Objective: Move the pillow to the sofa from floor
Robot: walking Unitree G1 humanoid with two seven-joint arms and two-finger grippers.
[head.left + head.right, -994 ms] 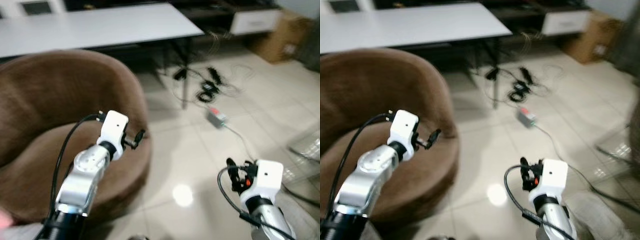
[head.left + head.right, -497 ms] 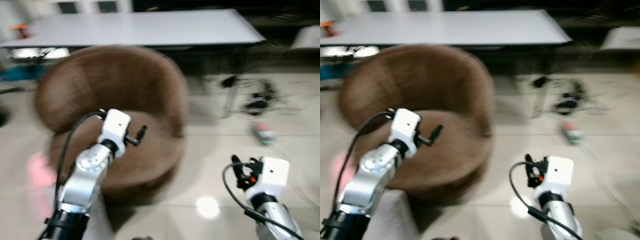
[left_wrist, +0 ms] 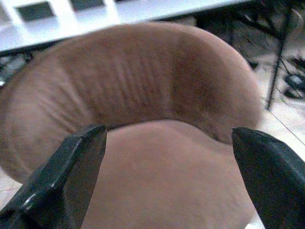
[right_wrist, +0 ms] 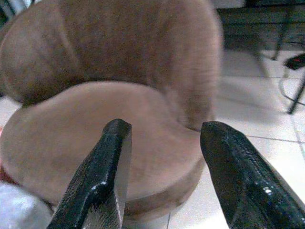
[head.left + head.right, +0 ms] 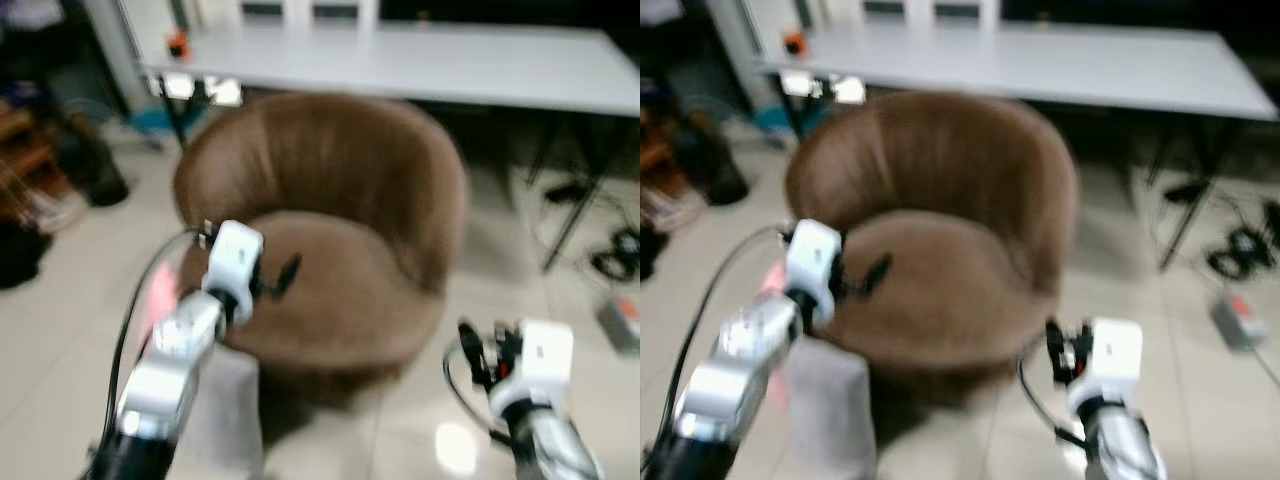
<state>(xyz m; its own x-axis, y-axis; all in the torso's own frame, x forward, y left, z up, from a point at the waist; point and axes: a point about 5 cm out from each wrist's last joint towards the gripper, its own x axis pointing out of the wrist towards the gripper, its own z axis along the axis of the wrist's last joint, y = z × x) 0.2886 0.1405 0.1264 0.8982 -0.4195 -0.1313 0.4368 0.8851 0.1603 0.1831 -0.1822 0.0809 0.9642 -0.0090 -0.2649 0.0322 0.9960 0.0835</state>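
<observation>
The brown round sofa chair (image 5: 330,250) stands straight ahead, its seat bare. A pale grey pillow-like shape (image 5: 228,400) lies blurred on the floor at the chair's front left, under my left arm; it appears again as a pale corner (image 4: 14,214) in the right wrist view. My left gripper (image 5: 284,274) is held open in front of the seat, fingers (image 3: 71,167) wide apart with nothing between them. My right gripper (image 5: 478,352) hovers open, lower, at the chair's front right, its fingers (image 4: 107,167) framing the seat edge.
A long white table (image 5: 400,55) runs behind the chair, with dark legs (image 5: 565,215). Cables and a power strip (image 5: 620,320) lie on the tiled floor at the right. Dark clutter (image 5: 40,190) sits at the far left. A pink blur (image 5: 158,292) shows beside the chair.
The whole picture has swung: the camera turned left, bringing the chair to the centre and the pale pillow shape into view. Both arms keep the same pose, grippers still open.
</observation>
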